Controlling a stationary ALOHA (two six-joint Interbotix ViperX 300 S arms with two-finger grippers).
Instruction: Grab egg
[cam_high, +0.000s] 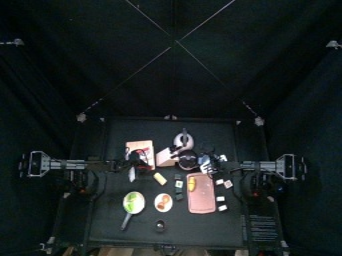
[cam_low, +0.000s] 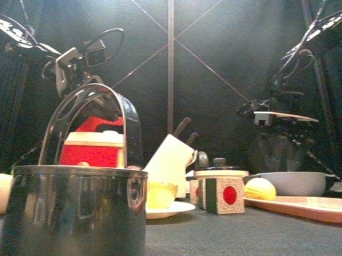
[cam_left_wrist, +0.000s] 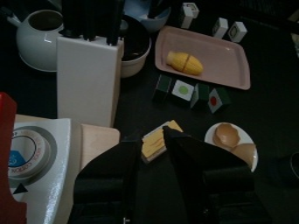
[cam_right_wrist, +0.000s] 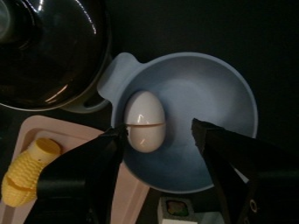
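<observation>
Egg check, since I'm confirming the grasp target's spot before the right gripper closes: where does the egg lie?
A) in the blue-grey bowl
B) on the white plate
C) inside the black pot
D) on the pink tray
A: the right wrist view shows the egg lying inside the blue-grey bowl, below the open right gripper.

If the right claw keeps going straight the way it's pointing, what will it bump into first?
Most likely the egg. The right claw is open and points down into the blue bowl, with the egg lying between its tips. How far above it the claw hangs is hard to tell.
</observation>
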